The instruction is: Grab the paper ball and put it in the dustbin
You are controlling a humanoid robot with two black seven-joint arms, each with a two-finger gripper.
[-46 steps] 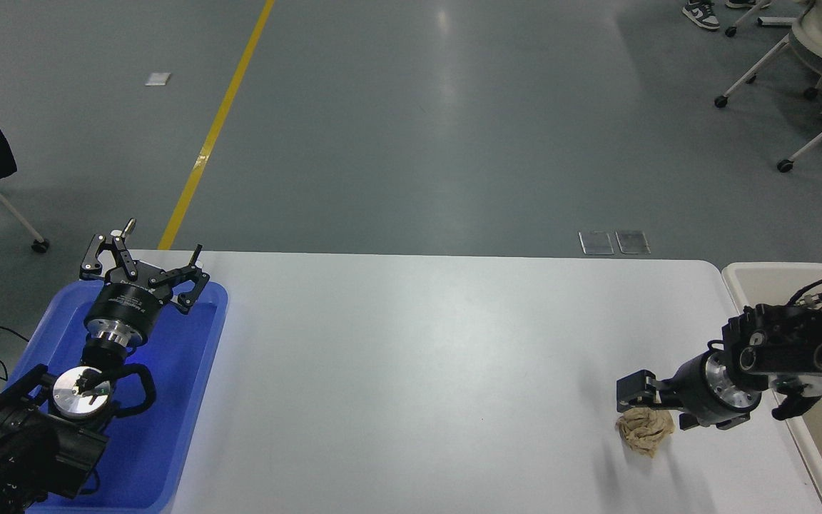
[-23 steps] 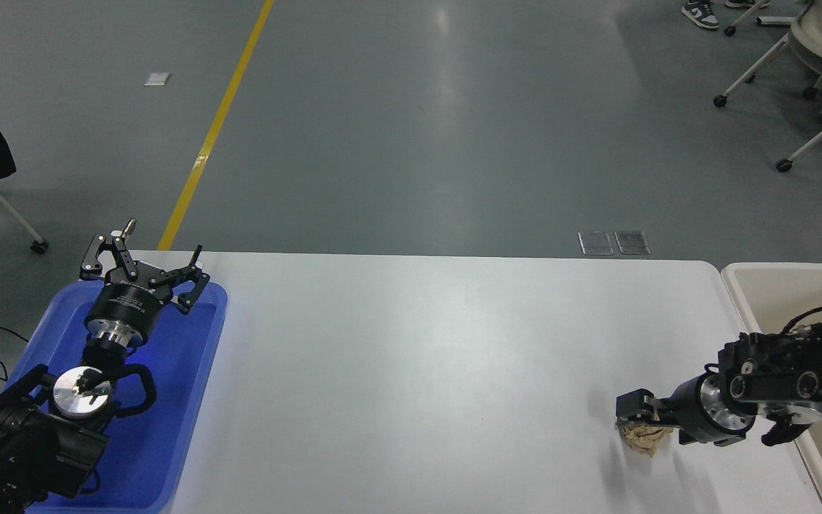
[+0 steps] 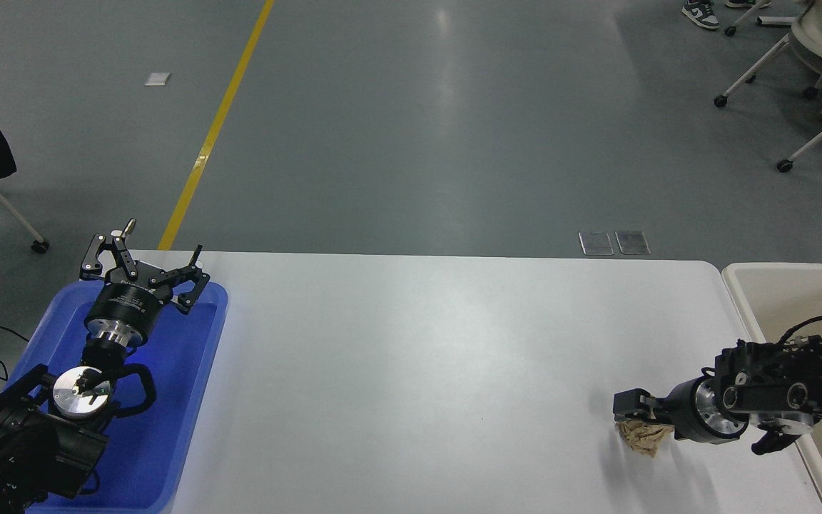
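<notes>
The tan-brown crumpled paper ball (image 3: 643, 438) lies on the white table (image 3: 411, 371) near its front right. My right gripper (image 3: 637, 415) comes in low from the right and sits right on the ball's far upper side, hiding part of it. Its grip on the ball does not show. The cream-beige dustbin (image 3: 745, 277) stands off the table's right end, behind and beside my right arm. My left gripper (image 3: 141, 268) is parked open and empty over the blue tray at the lower left.
The shallow blue tray (image 3: 190, 400) lies at the table's left end under my left arm. Wheeled chairs (image 3: 796, 93) stand on the grey floor at the far right. A yellow floor line (image 3: 218, 121) runs at the far left.
My right arm has dropped lower and shifted slightly left, bringing the gripper down onto the paper ball, which now shows less. The left arm has not moved.
</notes>
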